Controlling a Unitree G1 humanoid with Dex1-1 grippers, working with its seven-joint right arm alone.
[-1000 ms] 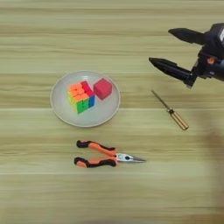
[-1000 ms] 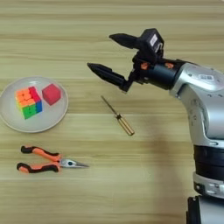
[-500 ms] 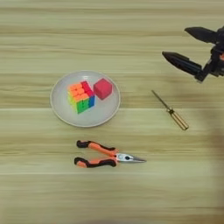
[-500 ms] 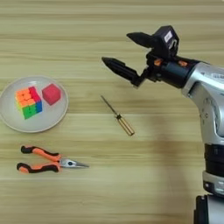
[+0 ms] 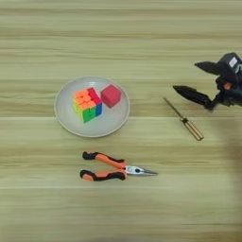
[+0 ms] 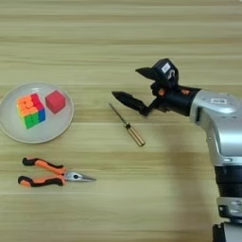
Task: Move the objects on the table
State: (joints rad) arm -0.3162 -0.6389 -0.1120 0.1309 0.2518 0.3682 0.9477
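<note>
1. Right gripper (image 6: 133, 85): two black fingers spread wide, holding nothing, pointing toward the robot's left; it hung over the table (image 6: 118, 28) at the end of the silver forearm (image 6: 215, 111), which came in from the right.
2. Screwdriver (image 6: 126, 125): thin shaft, amber-brown handle; lay slantwise on the wood just below the lower finger, apart from it, shaft tip toward the gripper and handle pointing away, nearer the robot.
3. Plate (image 5: 64, 113): round, grey; stood well to the left of the gripper.
4. Puzzle cube (image 5: 87, 104): multicoloured; sat on the plate, on the side far from the gripper.
5. Red cube (image 5: 111, 95): small; sat on the plate, just beside the puzzle cube, on the gripper's side.
6. Pliers (image 5: 109, 167): orange-and-black handles, needle nose pointing right; lay on the wood left of the gripper and nearer the robot, apart from the plate.
</note>
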